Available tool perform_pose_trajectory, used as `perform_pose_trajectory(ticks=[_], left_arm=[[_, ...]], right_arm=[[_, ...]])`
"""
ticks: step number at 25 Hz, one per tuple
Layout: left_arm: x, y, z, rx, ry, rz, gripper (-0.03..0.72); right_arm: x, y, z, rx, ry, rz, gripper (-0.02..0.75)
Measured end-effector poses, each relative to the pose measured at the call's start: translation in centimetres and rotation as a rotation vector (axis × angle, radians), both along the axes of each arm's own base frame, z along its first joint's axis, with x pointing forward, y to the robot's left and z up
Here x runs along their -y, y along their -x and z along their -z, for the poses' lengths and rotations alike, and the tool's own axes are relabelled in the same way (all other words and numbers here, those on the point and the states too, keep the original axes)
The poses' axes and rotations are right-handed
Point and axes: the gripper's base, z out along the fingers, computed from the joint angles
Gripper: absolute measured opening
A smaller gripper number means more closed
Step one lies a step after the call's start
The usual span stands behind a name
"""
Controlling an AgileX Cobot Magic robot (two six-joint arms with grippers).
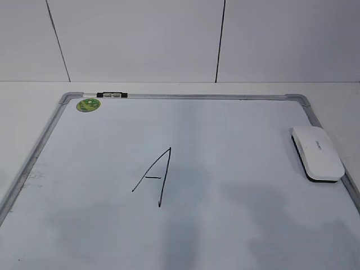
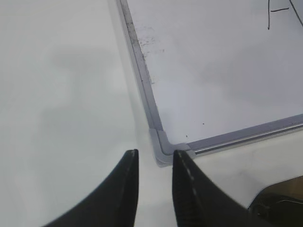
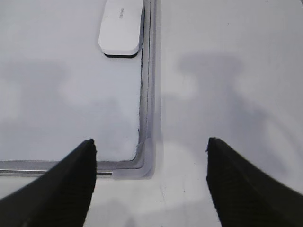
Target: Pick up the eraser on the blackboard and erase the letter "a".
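right wrist view shows the right gripper point(image 3: 150, 144) with jaws spread wide over a blackboard point(image 3: 147, 94) corner, the eraser point(image 3: 121, 29) at upper centre of the frame beside the board's edge. left gripper point(image 2: 155, 153) jaws stand narrowly apart, holding nothing. only a capital "A" point(image 1: 153, 177) is visible, mid-board.

1. The blackboard point(image 1: 225, 225) has a smooth, faintly glossy white face; its frame point(image 1: 191, 97) looks like brushed grey metal with matt plastic corners
2. The eraser point(image 1: 316, 152), near the frame's right rail, is smooth glossy white plastic; a thin black felt-like layer lies underneath
3. The sticker point(image 1: 88, 104), by the frame's far-left corner, looks glossy
4. The gripper fingers point(image 3: 66, 189) are matt black, ridged plastic
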Motion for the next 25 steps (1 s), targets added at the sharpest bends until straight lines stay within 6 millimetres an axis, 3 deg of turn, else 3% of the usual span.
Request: perform_pose_trajectory(ticks=[8,14,25], left_arm=[[-0.4,2.1,-0.3,0.136,0.027,0.0,0.194],[-0.8,3.8,-0.3,0.244,0.049,0.0,0.194],[-0.8,3.9,-0.3,0.249,0.049,-0.003,0.194]], right_arm=[[0.4,2.0,0.0,0.133,-0.025,0.0,0.578],[0.4,2.3,0.1,0.151,-0.028,0.0,0.577],[0.4,2.3,0.1,0.151,-0.026,0.007,0.577]])
